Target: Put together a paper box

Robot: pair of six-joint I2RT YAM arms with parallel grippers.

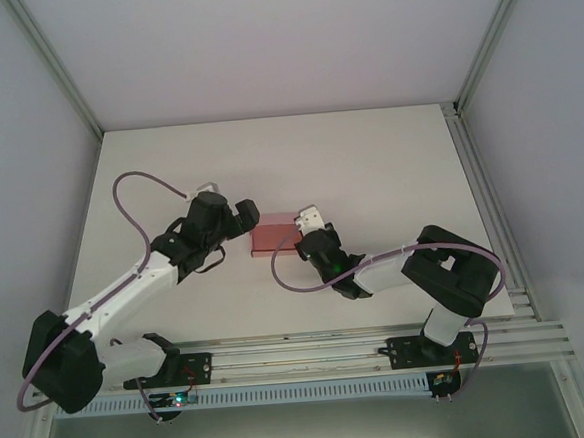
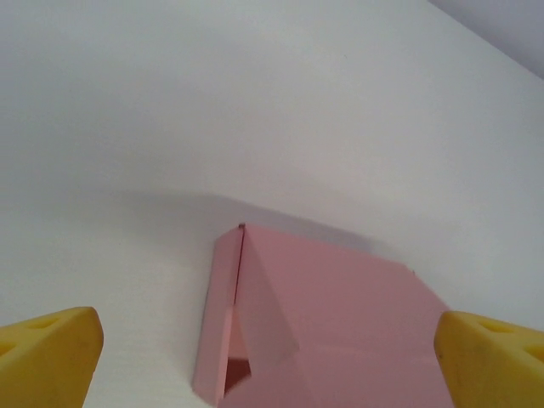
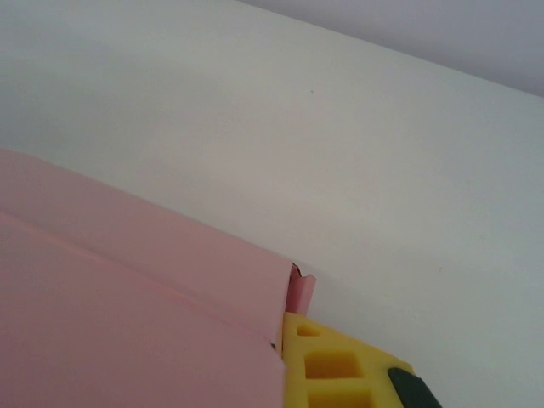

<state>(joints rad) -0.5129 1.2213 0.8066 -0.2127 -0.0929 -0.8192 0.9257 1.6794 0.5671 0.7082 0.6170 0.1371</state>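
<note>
The pink paper box (image 1: 273, 237) lies flat mid-table between my two grippers. My left gripper (image 1: 247, 217) stands at its left end, open. In the left wrist view its yellow fingertips (image 2: 51, 357) sit far apart, with the paper box (image 2: 340, 323) between them untouched; an end flap there gapes a little. My right gripper (image 1: 309, 221) is at the box's right end. In the right wrist view one yellow finger (image 3: 340, 370) presses against the end edge of the paper box (image 3: 127, 314), beside a small crumpled tab. The pink panel hides the other finger, so the jaws look shut on the end wall.
White table (image 1: 368, 154) enclosed by pale walls. Aluminium rails (image 1: 493, 225) run along the right side and the near edge. Purple cables (image 1: 136, 205) loop off both arms. Open table surface lies behind the box.
</note>
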